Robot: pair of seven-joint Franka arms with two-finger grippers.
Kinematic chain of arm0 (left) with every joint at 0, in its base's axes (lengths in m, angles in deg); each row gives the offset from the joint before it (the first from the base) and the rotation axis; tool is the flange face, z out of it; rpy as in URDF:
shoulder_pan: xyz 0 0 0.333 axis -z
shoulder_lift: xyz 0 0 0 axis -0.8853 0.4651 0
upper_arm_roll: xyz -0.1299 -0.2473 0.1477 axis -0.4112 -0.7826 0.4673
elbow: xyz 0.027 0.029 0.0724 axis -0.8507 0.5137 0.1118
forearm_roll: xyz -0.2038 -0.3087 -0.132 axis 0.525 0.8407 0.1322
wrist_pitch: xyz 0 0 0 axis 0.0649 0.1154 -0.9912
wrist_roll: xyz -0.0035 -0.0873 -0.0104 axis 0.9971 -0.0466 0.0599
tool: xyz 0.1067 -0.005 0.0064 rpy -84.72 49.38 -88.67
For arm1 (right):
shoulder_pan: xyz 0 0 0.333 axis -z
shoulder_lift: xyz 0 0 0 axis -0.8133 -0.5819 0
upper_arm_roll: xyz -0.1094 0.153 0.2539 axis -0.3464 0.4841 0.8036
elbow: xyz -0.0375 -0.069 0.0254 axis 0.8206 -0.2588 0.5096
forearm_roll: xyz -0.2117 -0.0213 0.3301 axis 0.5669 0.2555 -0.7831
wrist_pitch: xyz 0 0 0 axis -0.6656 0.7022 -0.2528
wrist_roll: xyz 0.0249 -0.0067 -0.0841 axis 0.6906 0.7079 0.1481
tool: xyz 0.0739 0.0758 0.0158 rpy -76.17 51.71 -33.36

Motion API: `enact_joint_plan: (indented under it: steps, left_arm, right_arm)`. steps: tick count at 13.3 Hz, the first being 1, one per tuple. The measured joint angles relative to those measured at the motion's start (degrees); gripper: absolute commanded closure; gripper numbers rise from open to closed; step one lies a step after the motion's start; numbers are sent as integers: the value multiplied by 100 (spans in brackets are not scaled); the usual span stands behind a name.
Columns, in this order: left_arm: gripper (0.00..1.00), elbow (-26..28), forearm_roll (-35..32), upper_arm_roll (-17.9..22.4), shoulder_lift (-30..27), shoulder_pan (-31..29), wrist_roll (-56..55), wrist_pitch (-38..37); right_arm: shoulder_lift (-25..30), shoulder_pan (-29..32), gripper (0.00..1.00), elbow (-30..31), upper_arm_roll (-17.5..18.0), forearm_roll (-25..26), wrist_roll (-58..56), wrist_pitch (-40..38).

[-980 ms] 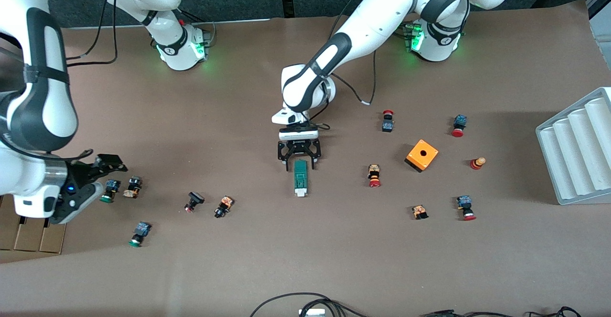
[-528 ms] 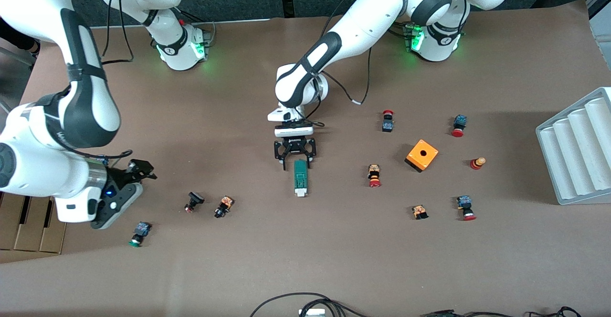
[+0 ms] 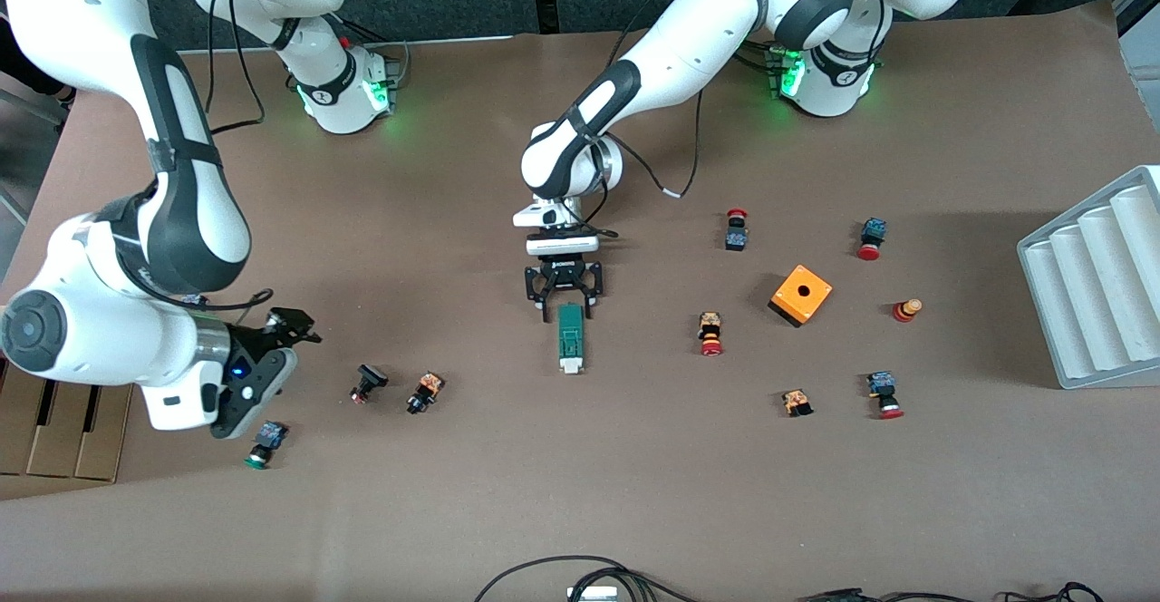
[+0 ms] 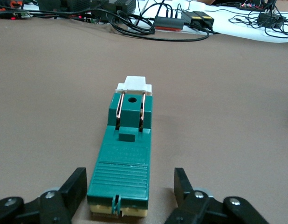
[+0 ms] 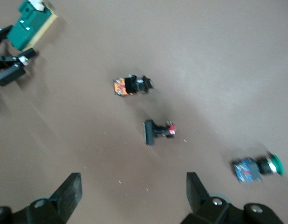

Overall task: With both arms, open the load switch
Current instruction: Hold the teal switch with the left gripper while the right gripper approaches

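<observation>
Left pincer (image 4: 130, 196) cut off by frame edge, green-capped button (image 5: 256, 169) motion-blurred

No legible text or labels.

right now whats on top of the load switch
On the load switch: two copper-coloured wires and a small raised green block with a round hole; a white tab at one end. Nothing rests on it. The left gripper straddles its other end, fingers not touching. Its underside is hidden.

The load switch (image 3: 570, 338) lies mid-table, its end between the left gripper (image 3: 565, 305) fingers.
</observation>
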Motion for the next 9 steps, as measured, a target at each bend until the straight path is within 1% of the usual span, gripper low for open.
enact_joint_plan:
  steps: [2, 4, 8, 9]
  left_arm:
    - [26, 5, -52, 1, 74, 89, -2, -218]
    - [31, 5, -174, 11, 134, 163, -19, -394]
    - [46, 2, -202, 19, 139, 180, -24, -438]
    - [47, 1, -205, 19, 140, 181, -24, -441]
  right_arm:
    - [-121, -201, 0, 1, 8, -80, -31, 223]
    - [-228, -527, 0, 0, 16, -81, -34, 313]
    - [-493, -1335, 0, -4, 12, -81, -70, 1020]
    - [-595, -1512, 0, -14, 5, -81, -72, 1228]
